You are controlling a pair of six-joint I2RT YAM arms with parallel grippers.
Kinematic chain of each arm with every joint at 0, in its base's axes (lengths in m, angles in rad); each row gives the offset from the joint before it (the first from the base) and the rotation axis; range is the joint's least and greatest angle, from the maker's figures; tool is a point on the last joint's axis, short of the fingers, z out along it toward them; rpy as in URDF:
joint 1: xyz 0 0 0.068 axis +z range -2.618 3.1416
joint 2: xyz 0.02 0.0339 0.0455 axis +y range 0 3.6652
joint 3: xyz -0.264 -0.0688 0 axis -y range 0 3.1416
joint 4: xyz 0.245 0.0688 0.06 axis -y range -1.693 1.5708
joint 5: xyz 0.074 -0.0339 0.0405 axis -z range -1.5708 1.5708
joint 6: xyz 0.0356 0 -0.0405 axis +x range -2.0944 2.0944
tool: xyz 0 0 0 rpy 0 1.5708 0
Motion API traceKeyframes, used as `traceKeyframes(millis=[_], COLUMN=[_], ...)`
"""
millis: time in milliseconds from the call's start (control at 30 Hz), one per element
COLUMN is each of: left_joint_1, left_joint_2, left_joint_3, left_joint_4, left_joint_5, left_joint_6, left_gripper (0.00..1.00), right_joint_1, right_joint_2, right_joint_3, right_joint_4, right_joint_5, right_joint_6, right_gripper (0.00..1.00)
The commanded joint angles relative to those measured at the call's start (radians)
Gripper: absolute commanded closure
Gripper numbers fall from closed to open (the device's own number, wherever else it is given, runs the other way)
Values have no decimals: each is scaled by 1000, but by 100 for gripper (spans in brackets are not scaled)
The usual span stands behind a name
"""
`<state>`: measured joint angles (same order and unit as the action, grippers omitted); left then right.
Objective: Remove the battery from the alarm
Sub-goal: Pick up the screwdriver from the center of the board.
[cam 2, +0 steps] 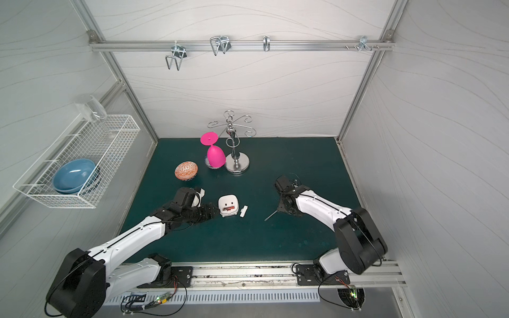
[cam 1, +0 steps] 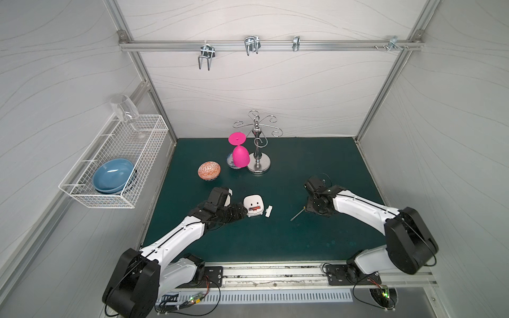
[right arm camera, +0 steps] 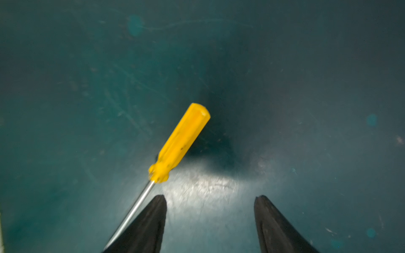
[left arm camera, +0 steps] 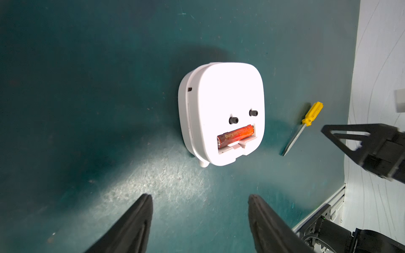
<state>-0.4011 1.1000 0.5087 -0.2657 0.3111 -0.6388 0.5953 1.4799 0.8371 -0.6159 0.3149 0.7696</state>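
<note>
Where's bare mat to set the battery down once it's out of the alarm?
Widest free patch: the mat between the alarm and the front rail. Also free: the back right corner, behind the right arm. Crowded: back left, around the orange bowl, pink glass and stand.

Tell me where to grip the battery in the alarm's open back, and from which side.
Probably its middle, coming straight down from above: the battery lies flat, sunk in the open back of the alarm, both ends boxed in, only its upper curve exposed.
</note>
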Motion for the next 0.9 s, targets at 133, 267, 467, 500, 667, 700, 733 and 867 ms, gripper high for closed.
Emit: traceKeyframes(millis=[133,267,467,500,667,700,733,867], left_joint_1=[4,4,4,4,4,4,3,4], left_joint_2=[-35,-39,-32,-33,-26,-27,-28,-38], left_joint_3=[-8,-13,-14,-14,-6,-6,-4,-3], left_joint_4=[-11,-17,-11,-9,-15,-17,-18,-21], left_joint_5=[0,0,2,2,3,3,3,13], left_joint_6=[13,17,20,19,23,23,22,32], left_gripper=[27,27,26,27,27,27,27,27], right_joint_1=[4,1,0,0,-9,-13,-13,-12], right_joint_2=[122,125,80,85,176,195,213,272], right_joint_3=[70,87,96,103,148,153,159,181], right_joint_4=[64,78,104,113,115,120,122,132], right_joint_5=[17,3,-13,-17,-30,-33,-35,-56], right_joint_6=[30,22,-1,-10,-8,-1,4,15], right_gripper=[32,32,32,32,32,34,36,47])
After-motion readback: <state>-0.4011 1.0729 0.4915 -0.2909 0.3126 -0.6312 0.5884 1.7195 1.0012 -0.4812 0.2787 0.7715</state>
